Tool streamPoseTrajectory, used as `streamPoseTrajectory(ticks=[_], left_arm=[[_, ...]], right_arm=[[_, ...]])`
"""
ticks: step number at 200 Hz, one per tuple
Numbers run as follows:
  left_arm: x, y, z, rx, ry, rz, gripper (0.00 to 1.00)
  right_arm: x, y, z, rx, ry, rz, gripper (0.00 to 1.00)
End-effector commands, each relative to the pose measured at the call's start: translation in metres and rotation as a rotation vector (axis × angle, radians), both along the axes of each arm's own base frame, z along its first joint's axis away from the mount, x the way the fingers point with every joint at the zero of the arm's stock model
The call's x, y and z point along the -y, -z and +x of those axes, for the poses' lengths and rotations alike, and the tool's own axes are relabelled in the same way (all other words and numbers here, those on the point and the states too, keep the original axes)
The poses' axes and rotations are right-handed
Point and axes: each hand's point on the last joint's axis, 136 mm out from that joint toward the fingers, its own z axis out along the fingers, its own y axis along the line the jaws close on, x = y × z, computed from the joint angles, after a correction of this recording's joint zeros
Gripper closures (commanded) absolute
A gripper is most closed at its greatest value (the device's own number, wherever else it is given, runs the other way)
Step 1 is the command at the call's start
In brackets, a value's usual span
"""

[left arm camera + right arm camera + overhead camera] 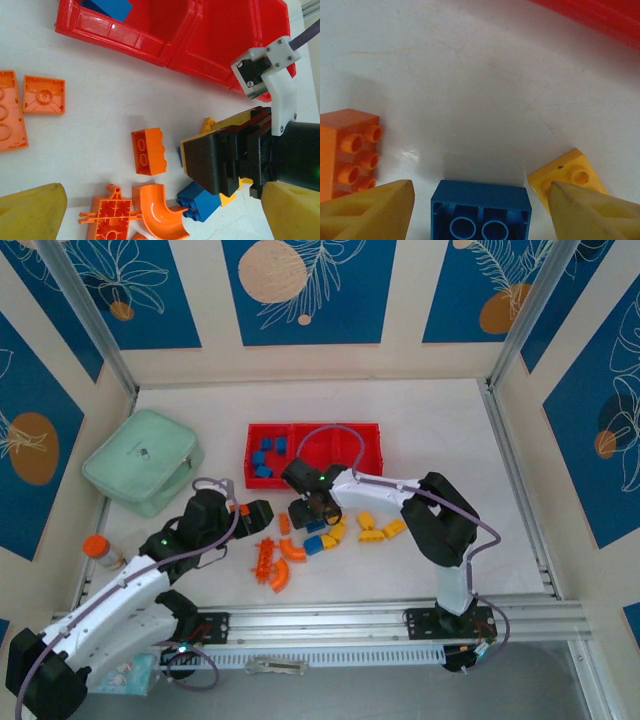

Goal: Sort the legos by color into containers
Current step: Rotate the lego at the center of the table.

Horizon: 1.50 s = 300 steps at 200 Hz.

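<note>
The red tray of containers lies at the back, with several blue legos in its left compartment. In front of it, loose orange legos, yellow legos and a blue brick are scattered on the table. My right gripper is open and straddles a blue brick, with a gap on each side of it. An orange brick lies to its left and a yellow one to its right. My left gripper is open near an orange brick.
A mint-green case lies at the back left and an orange-capped bottle stands by the left wall. Two flat orange plates lie left of the pile. The two grippers are close together over the bricks.
</note>
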Motion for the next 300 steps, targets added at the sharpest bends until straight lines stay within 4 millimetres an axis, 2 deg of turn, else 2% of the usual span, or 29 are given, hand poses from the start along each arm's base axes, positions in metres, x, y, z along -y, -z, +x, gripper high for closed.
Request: streamPoseTrajectory(ticks=[1,72,99,147,201,254,300], left_arm=[[0.001,0.000,0.003,0.015,-0.016,-0.002,0.01],[0.000,0.001,0.004,0.012,-0.018,0.007,0.01],[-0.001,0.000,0.003,0.016,-0.020,0.011,0.01],[-0.003,-0.002,0.002,0.021,-0.023,0.013,0.01],[-0.009,-0.003,0.000,0.024,-0.038,0.026,0.01],[-0.019,-0.003,-0.005,0.033,-0.068,0.045,0.01],[-0.021,-0.004,-0.006,0.032,-0.070,0.050,0.01]], right_arm=[[-0.005,0.003,-0.002,-0.001,-0.006,-0.010,0.29],[-0.011,0.018,-0.010,-0.015,-0.036,-0.047,0.38],[-0.011,0.018,-0.011,-0.008,-0.042,-0.053,0.42],[-0.014,0.015,-0.013,0.003,-0.062,-0.080,0.44],[-0.013,-0.008,-0.020,0.041,-0.074,-0.084,0.39],[-0.004,-0.001,-0.036,0.003,-0.053,-0.116,0.36],[0.000,-0.006,-0.043,-0.008,-0.018,-0.138,0.33]])
